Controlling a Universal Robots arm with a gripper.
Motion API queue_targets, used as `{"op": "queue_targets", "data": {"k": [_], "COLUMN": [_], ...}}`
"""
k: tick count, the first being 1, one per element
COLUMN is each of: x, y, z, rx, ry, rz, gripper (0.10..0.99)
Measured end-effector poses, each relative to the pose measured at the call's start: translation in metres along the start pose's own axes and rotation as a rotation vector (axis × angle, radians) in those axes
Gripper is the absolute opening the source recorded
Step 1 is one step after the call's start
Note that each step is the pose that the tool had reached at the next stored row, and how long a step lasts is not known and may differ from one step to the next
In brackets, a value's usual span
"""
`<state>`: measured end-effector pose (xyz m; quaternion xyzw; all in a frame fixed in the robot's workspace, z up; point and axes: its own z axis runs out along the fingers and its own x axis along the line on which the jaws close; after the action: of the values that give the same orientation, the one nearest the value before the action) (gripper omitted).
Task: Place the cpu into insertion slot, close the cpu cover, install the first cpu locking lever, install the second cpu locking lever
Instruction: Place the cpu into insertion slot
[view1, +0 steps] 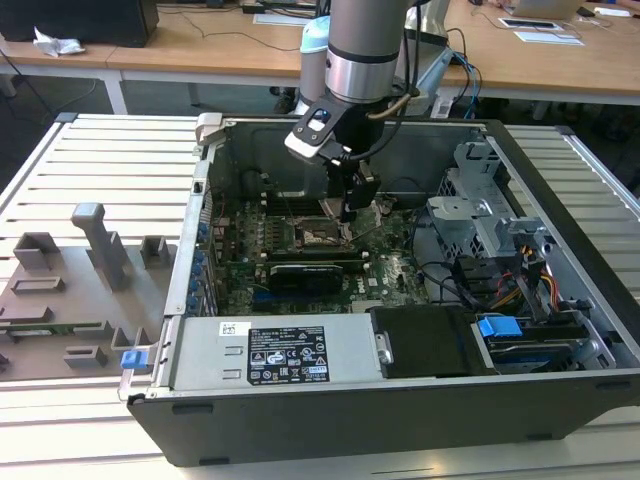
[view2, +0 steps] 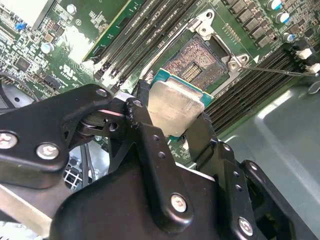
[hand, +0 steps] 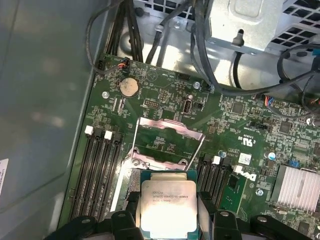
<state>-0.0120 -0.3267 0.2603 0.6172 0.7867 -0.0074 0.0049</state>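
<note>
Arm: in the upper middle of the exterior view it is reaching down into the open computer case (view1: 400, 420), which is lying on the slatted table (view1: 100, 160)
Claw: the gripper (view1: 347, 215) is hanging low over the green circuit board (view1: 400, 275), with its black fingers (view2: 137, 112) drawn in to the width of the chip and pinching it by two opposite edges
Chip: the cpu (view2: 177, 107) is sitting between the fingers with its silver top facing up; in the first wrist view it is looking level
Socket: the insertion slot (view2: 197, 62) is lying just beside the held chip, and its dark pin field is showing bare; whether the chip is touching the frame, I cannot tell
Cover: the cpu cover (hand: 170, 127) is standing raised on the far side of the socket, so the board is showing through its cut-out
Neighbours: long black memory slots (hand: 100, 170) are running along both sides of the socket
Exterior view's left: grey holders (view1: 100, 245) are standing on the table, well apart from the case
</note>
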Motion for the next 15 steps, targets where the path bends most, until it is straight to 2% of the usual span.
{"op": "queue_targets", "data": {"k": [15], "x": [0.0000], "y": [0.0000], "z": [0.0005], "rx": [0.002], "ry": [-0.0003], "rz": [0.108], "gripper": [0.541]}}
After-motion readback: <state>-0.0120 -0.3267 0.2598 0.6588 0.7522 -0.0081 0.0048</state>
